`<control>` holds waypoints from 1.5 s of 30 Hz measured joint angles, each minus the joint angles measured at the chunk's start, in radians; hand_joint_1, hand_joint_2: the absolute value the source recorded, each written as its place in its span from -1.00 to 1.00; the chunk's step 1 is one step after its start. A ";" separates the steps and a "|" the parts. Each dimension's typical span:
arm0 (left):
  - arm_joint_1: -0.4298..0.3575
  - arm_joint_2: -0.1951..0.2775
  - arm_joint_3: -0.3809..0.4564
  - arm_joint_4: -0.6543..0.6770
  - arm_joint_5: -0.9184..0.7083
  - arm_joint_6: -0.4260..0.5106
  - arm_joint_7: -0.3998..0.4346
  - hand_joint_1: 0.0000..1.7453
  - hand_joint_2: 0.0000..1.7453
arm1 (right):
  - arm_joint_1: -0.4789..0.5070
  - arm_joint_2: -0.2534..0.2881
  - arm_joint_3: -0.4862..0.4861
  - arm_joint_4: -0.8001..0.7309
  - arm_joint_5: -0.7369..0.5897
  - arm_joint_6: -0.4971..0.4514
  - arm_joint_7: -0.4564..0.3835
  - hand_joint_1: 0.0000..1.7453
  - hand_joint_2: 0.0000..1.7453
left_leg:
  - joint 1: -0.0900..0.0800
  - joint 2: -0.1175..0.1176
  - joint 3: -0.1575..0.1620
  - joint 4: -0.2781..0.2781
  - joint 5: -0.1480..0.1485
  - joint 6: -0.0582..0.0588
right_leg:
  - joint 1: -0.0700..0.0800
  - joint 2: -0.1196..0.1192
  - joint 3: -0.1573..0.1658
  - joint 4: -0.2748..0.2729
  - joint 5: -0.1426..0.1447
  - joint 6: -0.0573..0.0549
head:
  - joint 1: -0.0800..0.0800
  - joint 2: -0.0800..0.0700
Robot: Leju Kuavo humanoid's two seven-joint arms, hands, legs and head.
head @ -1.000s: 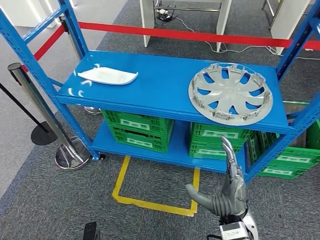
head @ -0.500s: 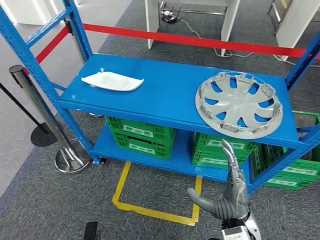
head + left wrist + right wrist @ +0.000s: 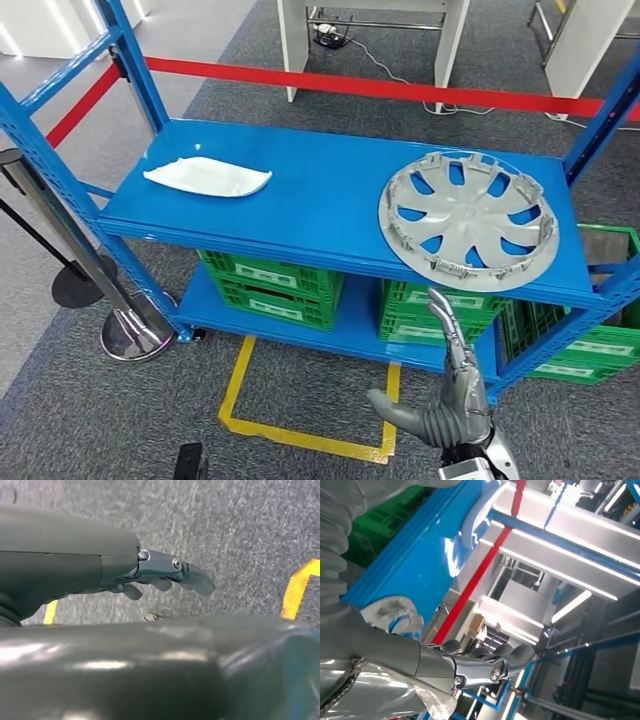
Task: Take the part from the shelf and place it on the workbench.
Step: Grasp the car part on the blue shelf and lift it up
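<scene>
A grey wheel cover (image 3: 468,220) lies flat on the right end of the blue shelf's (image 3: 324,195) top board. A white curved part (image 3: 207,177) lies at its left end. My right hand (image 3: 449,395) is raised in front of the shelf, below the wheel cover, fingers spread upward and thumb out to the left, holding nothing. In the right wrist view the right hand (image 3: 471,665) is empty, with the wheel cover's rim (image 3: 395,615) just beyond it. My left hand (image 3: 166,575) hangs over the grey carpet, fingers extended and empty.
Green crates (image 3: 272,280) fill the lower board, with more at the right (image 3: 596,330). A yellow floor marking (image 3: 302,425) lies before the shelf. A chrome stanchion (image 3: 132,330) stands at the left. Red barrier tape (image 3: 362,85) runs behind the shelf.
The whole picture has shifted a little, so the camera has moved. My right hand keeps its raised, spread pose below the wheel cover. Nothing on the shelf has moved.
</scene>
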 joint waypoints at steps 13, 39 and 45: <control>-0.011 -0.002 -0.016 0.000 -0.051 -0.003 0.023 -1.00 -1.00 | -0.107 0.001 0.033 0.067 0.011 0.033 0.031 -1.00 1.00 | -0.010 -0.003 0.024 -0.025 0.004 0.035 | 0.004 -0.001 -0.081 0.073 0.017 0.013 | 0.001 0.000; -0.023 -0.008 -0.056 0.000 -0.128 -0.015 0.055 -1.00 -1.00 | -0.473 0.002 0.068 0.439 0.141 -0.032 0.198 -1.00 1.00 | 0.004 -0.001 0.031 -0.046 0.013 0.035 | -0.002 -0.001 -0.188 0.273 -0.074 0.030 | 0.001 0.000; -0.024 -0.011 -0.056 0.000 -0.133 -0.017 0.057 -1.00 -1.00 | -0.524 -0.002 0.066 0.506 0.172 -0.055 0.213 -1.00 1.00 | -0.005 -0.003 0.037 -0.040 0.002 0.021 | 0.005 0.000 -0.068 -0.002 0.068 0.008 | 0.000 0.000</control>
